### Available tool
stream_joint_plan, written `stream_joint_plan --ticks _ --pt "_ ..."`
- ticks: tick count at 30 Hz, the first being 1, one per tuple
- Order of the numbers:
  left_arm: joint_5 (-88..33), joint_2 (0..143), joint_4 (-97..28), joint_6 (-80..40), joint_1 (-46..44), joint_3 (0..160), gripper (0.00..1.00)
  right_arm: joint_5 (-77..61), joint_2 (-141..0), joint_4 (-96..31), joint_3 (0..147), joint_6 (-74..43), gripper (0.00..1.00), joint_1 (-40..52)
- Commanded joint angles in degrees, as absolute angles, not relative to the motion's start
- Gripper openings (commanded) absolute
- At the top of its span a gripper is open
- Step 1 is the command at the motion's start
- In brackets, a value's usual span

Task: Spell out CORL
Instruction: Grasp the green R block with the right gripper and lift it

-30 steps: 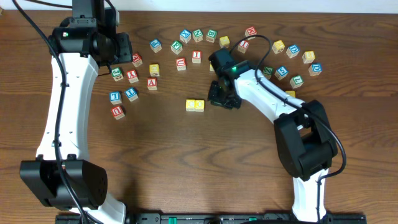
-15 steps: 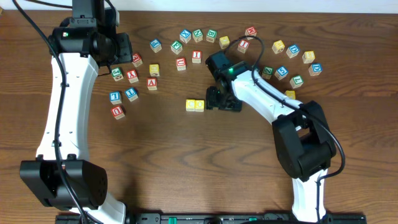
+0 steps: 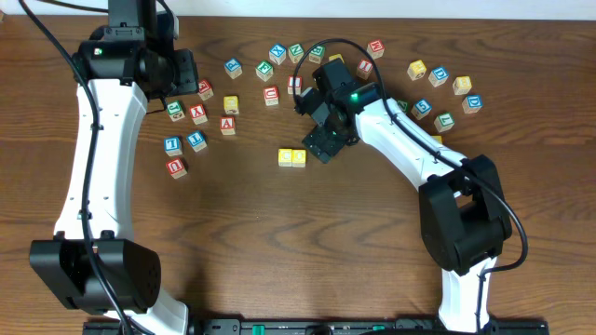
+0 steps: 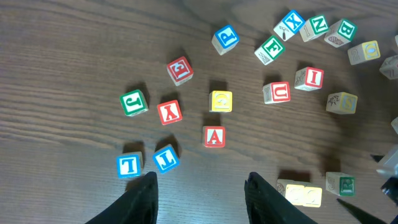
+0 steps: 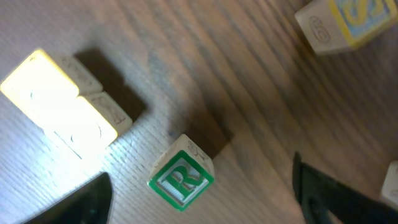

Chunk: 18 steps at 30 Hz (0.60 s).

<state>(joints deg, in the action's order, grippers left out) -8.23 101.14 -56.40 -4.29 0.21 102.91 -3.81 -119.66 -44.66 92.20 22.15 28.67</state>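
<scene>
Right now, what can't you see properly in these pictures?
- Yellow pair: the letters are washed out by glare in the right wrist view and too small overhead.
- R block: overhead, it is mostly hidden under the right gripper.
- Corner block: right wrist view, blurred and cut by the top edge.
- Edge block: left wrist view, cut by the right edge.

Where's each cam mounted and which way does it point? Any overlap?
Overhead: above the table, facing straight down; left arm and right arm both show.
Left wrist: over scattered letter blocks, facing down; left gripper at the bottom edge.
Right wrist: low over the green R block; right gripper tips in the bottom corners.
Shared: the yellow block pair shows in all three.
</scene>
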Motion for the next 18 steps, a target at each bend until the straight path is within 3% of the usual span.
stream_joint_plan --ticks 1,6,18 --pt "-7.9 101.9 -56.6 -4.4 0.2 103.2 0.45 -3.6 -119.4 -44.7 92.0 31.0 0.74 29.0" --pt "-7.9 101.9 -56.5 -4.4 0.2 103.2 0.45 -9.8 -120.1 -44.8 92.0 31.0 0.82 29.0" --pt "-7.9 101.9 -56.5 -4.4 0.2 103.2 0.45 -10.1 -123.1 -45.8 92.0 32.1 0.66 29.0"
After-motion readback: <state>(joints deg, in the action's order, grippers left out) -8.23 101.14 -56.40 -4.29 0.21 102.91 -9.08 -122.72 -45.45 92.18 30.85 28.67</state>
